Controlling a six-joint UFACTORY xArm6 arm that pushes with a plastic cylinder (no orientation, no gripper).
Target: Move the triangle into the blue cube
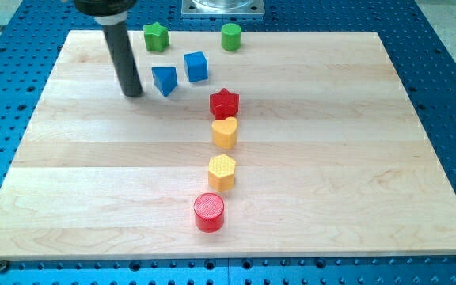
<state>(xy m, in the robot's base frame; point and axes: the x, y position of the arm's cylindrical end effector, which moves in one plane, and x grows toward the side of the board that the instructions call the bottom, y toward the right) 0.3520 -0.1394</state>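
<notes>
My tip rests on the wooden board near the view's top left, just to the left of the blue triangle, with a narrow strip of bare wood between the two. There is no claw on this arm, only the straight dark rod, so nothing is spread, pressed together or pinched.

The blue triangle sits just left of and slightly below the blue cube; the two are close but a small gap shows between them. Nothing lies in that gap.

Above them, near the board's top edge, stands a green star above the triangle, and a green cylinder to the right of the cube. Both are apart from the blue blocks.

To the lower right of the cube a column of blocks runs down the middle of the board: a red star touching or nearly touching a yellow heart beneath it, then a yellow hexagon, then a red cylinder nearest the view's bottom. This column is off to the right of the triangle.
</notes>
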